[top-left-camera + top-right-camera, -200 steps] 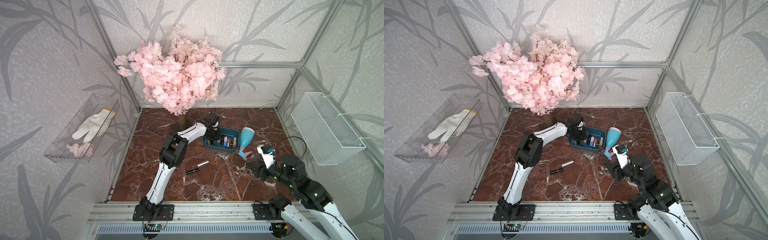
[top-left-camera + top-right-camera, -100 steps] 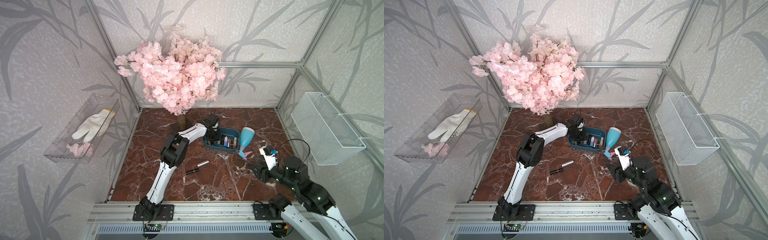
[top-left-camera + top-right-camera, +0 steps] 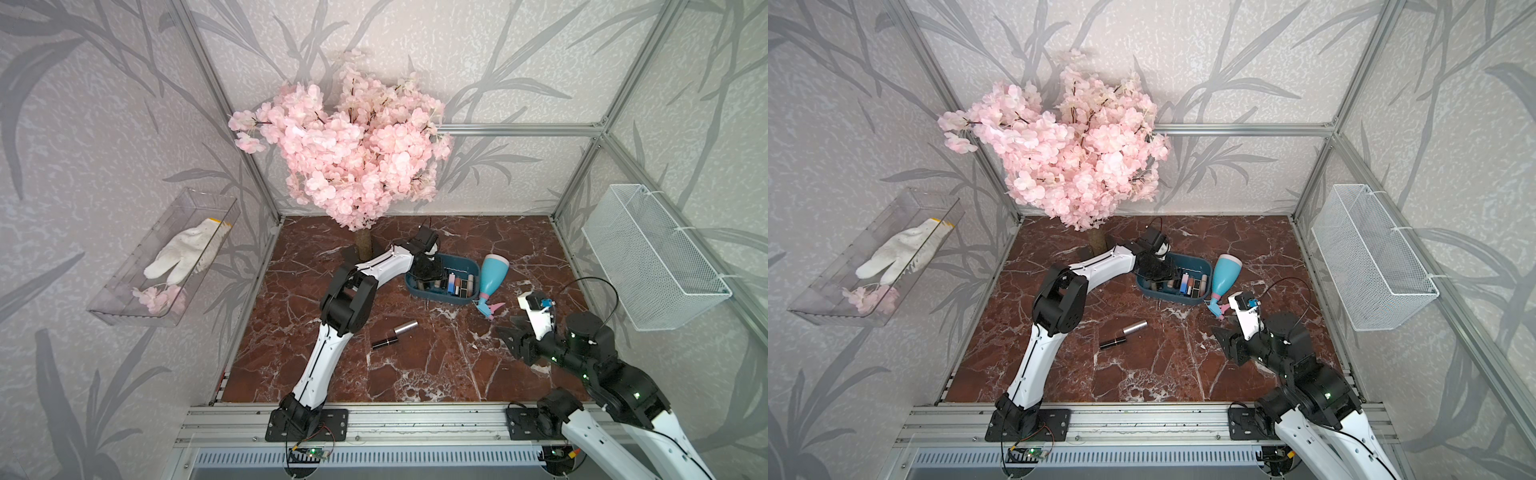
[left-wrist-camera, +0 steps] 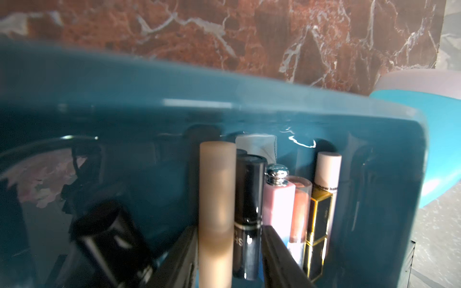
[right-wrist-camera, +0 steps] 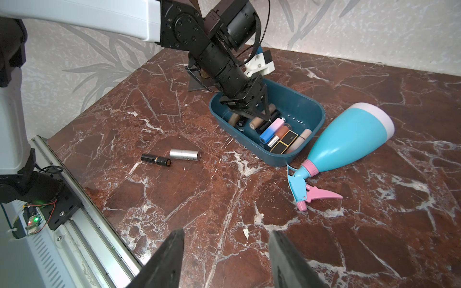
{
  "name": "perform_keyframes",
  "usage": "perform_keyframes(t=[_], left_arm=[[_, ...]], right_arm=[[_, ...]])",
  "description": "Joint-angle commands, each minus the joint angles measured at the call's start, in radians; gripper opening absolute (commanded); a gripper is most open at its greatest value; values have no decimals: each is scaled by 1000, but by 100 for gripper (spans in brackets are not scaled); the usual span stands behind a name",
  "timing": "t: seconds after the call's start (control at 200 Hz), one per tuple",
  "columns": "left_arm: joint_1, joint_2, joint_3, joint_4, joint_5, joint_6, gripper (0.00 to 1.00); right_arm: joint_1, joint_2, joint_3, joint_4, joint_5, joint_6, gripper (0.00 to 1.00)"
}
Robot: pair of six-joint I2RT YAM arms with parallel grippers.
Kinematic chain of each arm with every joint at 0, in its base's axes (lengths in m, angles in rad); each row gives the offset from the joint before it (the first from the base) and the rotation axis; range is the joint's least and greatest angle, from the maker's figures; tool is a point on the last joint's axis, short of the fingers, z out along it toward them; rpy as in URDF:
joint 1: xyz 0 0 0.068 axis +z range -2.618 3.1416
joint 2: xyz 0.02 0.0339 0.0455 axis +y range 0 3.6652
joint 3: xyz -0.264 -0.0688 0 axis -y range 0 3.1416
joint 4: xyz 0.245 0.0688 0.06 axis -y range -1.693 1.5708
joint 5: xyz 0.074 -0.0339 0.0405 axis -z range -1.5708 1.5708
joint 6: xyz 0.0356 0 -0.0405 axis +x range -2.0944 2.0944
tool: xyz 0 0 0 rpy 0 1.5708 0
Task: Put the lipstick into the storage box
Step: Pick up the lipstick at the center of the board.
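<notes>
The dark teal storage box point(image 3: 453, 297) point(image 3: 1187, 258) point(image 5: 282, 157) point(image 4: 149, 99) sits at the back of the table with several lipsticks lying in it. My left gripper point(image 3: 430, 276) point(image 3: 1160, 276) point(image 5: 259, 116) point(image 4: 229, 229) reaches down into its left end. Its jaws stand a little apart, open, with a beige lipstick point(image 4: 217, 199) and a black tube point(image 4: 249, 199) between them. A silver lipstick point(image 3: 405, 327) point(image 5: 185, 154) and a black one point(image 3: 384, 343) point(image 5: 156, 159) lie on the marble. My right gripper point(image 3: 509, 328) point(image 3: 1223, 334) point(image 5: 227, 234) hovers open and empty at the right.
A blue spray bottle point(image 3: 492, 276) point(image 5: 349, 142) lies against the box's right side. A pink blossom tree point(image 3: 353, 153) stands behind the left arm. A white wire basket point(image 3: 652, 257) hangs on the right wall, a clear tray point(image 3: 137, 303) with a glove on the left wall.
My left gripper's jaws have parted inside the box. The right arm has drifted slightly; its jaws are unchanged.
</notes>
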Motion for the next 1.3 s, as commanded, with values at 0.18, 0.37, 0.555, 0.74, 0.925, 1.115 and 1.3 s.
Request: perform_keyframes(t=[0.18,0.37,0.555,0.74,0.925,1.115,1.3], left_arm=[[-24,-260,-26,-46,-69,55,45],[-65,-509,-304,28,-167,55,48],[-76,-815,-615,87,-248,112,50],[-78,-1143,-916,144,-318,169,56],[-75,-1433,-1179,244,-342,150,67],[-75,-1687,-1313,204,-475,112,100],[-69,-1831,-1343,97,-575,80,100]], right_arm=[[1,128,-22,205,-97,8,59],[3,256,2,309,-170,-36,59],[7,470,74,347,-329,-155,59],[28,651,164,390,-384,-242,59],[92,796,241,356,-419,-414,59],[172,955,330,224,-482,-756,59],[231,1139,472,61,-480,-1005,58]])
